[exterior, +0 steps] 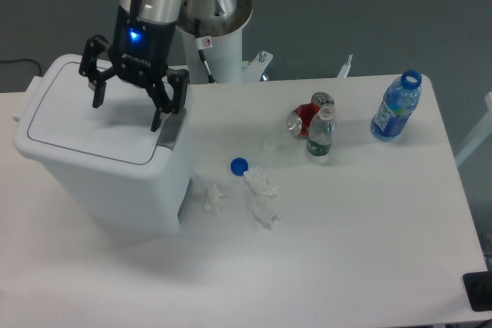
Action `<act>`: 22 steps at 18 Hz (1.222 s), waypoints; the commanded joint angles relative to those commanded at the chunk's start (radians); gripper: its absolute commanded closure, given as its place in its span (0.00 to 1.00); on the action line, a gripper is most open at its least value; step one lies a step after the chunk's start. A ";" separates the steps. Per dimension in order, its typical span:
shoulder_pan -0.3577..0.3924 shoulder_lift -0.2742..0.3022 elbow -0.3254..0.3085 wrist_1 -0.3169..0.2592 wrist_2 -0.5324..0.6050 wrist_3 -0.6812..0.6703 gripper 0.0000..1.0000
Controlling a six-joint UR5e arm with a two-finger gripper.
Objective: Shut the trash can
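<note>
The trash can is a large white rectangular bin at the left of the table. Its flat white lid lies down flat on the bin, with the grey tab at its right edge. My gripper hangs just above the lid, its black fingers spread wide and open, holding nothing. The right fingers reach down close to the grey tab. I cannot tell if any fingertip touches the lid.
A blue bottle cap and crumpled white paper lie right of the bin. A red can lies on its side, and a small green-label bottle and a blue bottle stand further right. The robot's white base is behind.
</note>
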 joint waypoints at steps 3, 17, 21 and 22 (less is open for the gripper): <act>0.072 0.020 0.003 0.002 0.002 0.046 0.00; 0.293 -0.034 0.009 0.003 0.193 0.446 0.00; 0.295 -0.078 0.025 0.009 0.264 0.483 0.00; 0.295 -0.087 0.026 0.011 0.271 0.498 0.00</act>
